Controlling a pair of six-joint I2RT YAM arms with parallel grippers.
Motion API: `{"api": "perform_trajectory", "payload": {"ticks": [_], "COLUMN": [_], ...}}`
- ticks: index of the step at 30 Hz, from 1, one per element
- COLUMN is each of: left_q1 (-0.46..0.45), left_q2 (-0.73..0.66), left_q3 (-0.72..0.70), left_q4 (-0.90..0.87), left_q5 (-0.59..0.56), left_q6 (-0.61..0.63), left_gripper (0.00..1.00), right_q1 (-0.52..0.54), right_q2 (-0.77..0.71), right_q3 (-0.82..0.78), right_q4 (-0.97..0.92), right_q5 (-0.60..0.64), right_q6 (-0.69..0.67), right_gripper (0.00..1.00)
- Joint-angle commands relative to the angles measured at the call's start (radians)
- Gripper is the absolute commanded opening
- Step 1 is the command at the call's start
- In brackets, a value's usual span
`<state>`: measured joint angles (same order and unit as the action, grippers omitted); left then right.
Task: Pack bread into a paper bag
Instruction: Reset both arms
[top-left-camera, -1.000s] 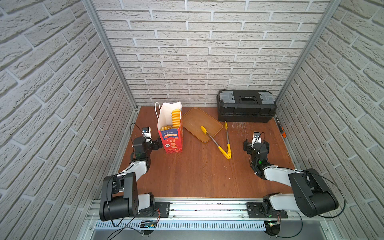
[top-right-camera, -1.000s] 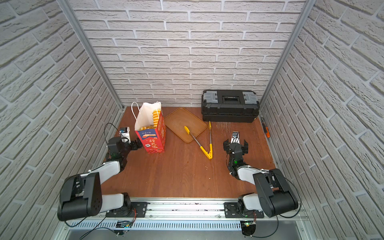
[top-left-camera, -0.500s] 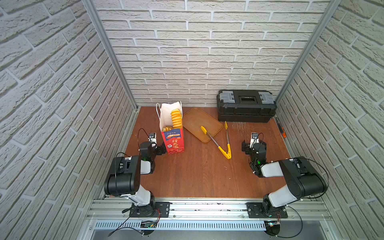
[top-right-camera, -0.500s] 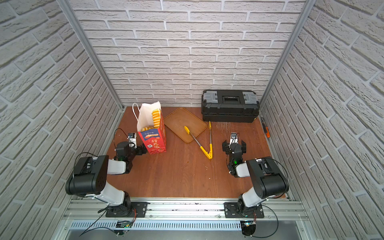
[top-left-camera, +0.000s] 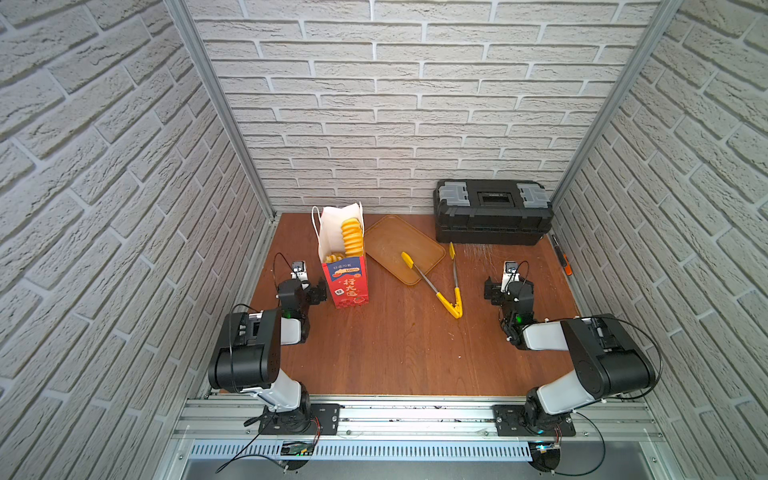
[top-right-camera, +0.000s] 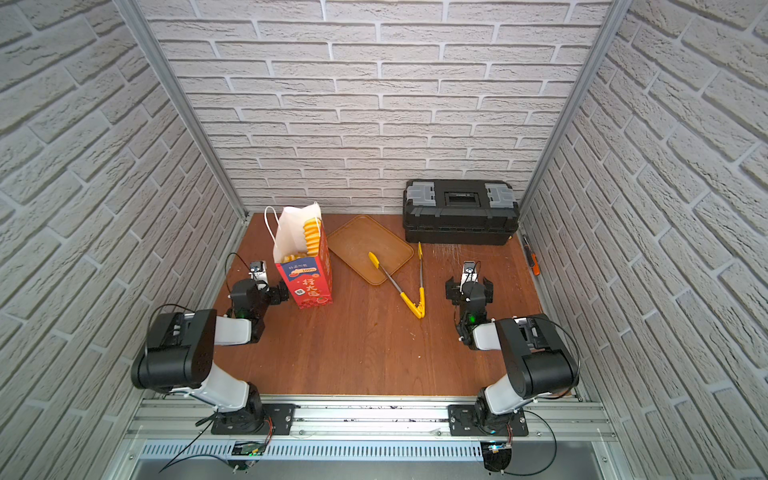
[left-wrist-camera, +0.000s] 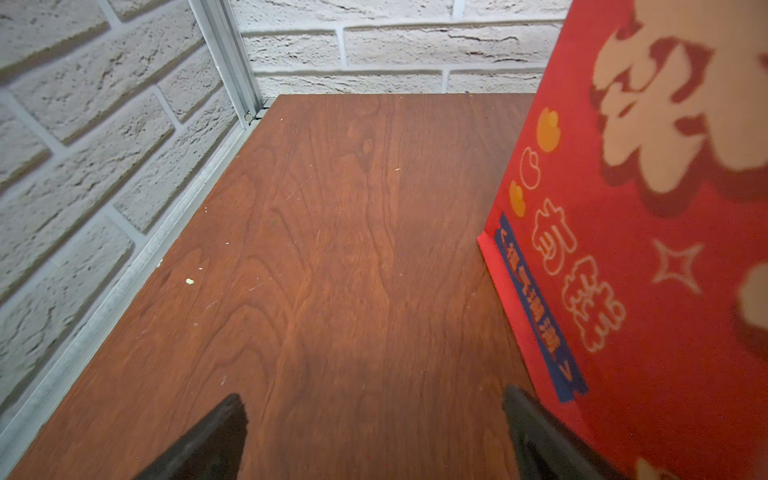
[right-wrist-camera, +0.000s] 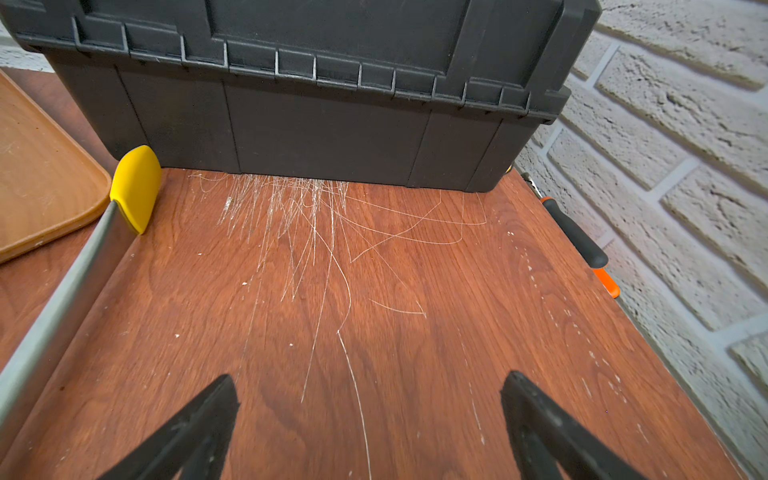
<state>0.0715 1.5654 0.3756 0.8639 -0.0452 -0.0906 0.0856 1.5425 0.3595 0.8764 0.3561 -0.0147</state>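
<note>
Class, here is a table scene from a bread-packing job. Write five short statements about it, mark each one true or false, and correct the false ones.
1. The paper bag stands upright with bread inside. True.
2. A croissant lies on the tray. False: no bread shows on the tray; only one tip of the tongs lies over it.
3. The right hand grips the tongs. False: it is open and holds nothing; the tongs lie on the table.
4. The toolbox at the back wall is shut. True.
5. The left hand is open, beside the bag's red base. True.
</note>
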Motion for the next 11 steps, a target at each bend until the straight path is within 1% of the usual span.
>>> {"api": "perform_trajectory", "payload": {"ticks": [1, 11], "left_q1": [0.002, 0.003], "left_q2": [0.001, 0.001], "left_q3": [0.014, 0.016], "left_q4": [0.035, 0.032], "left_q5": [-0.01, -0.007], "left_q6": [-0.009, -0.011], "left_gripper": [0.98, 0.98], "right_q1": [-0.006, -0.008], "right_q2": [-0.022, -0.024], "right_q3": [0.012, 0.01], "right_q4": [0.016, 0.016], "right_q5": [-0.007, -0.009], "right_q6": [0.009, 0.01], "right_gripper": [0.99, 0.99]}}
